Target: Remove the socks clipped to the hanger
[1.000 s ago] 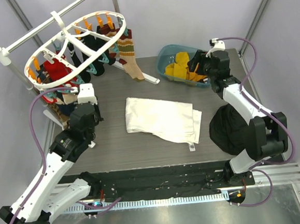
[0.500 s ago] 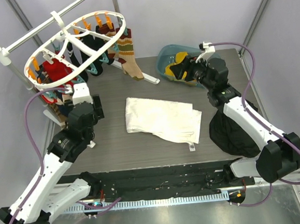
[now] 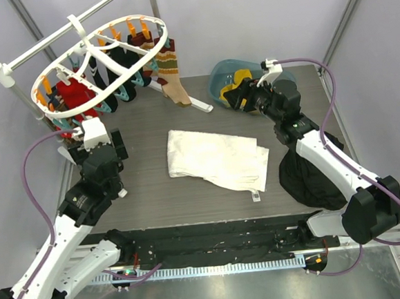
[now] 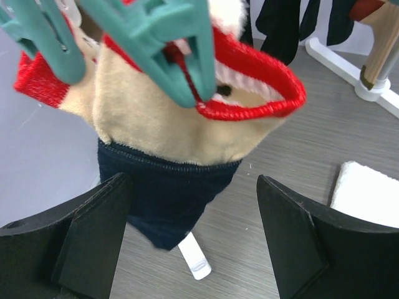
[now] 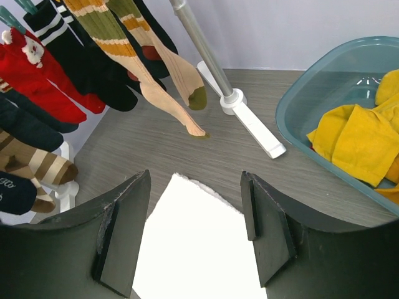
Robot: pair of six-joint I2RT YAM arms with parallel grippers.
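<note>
The white oval hanger (image 3: 103, 60) hangs at the back left with orange and teal clips. Several socks dangle from it: red (image 3: 71, 97), black (image 3: 122, 86) and striped (image 3: 169, 65). My left gripper (image 3: 84, 127) sits just below its near-left end, open and empty. In its wrist view the gripper (image 4: 193, 243) faces a red-cuffed, cream-lined sock (image 4: 174, 118) held by a teal clip (image 4: 168, 50), with a navy lower end. My right gripper (image 3: 241, 94) is open and empty beside the basin. Its wrist view shows the gripper (image 5: 196, 237) pointing at the hanging socks (image 5: 106, 56).
A teal basin (image 3: 219, 79) at the back right holds yellow socks (image 5: 355, 140). A white cloth (image 3: 218, 158) lies mid-table and a black garment heap (image 3: 313, 172) at the right. The stand's white foot (image 5: 249, 121) reaches across the table under the hanger.
My left gripper has opened and drawn back to the left, below the hanger. The right gripper has swung left, off the basin toward the hanger.
</note>
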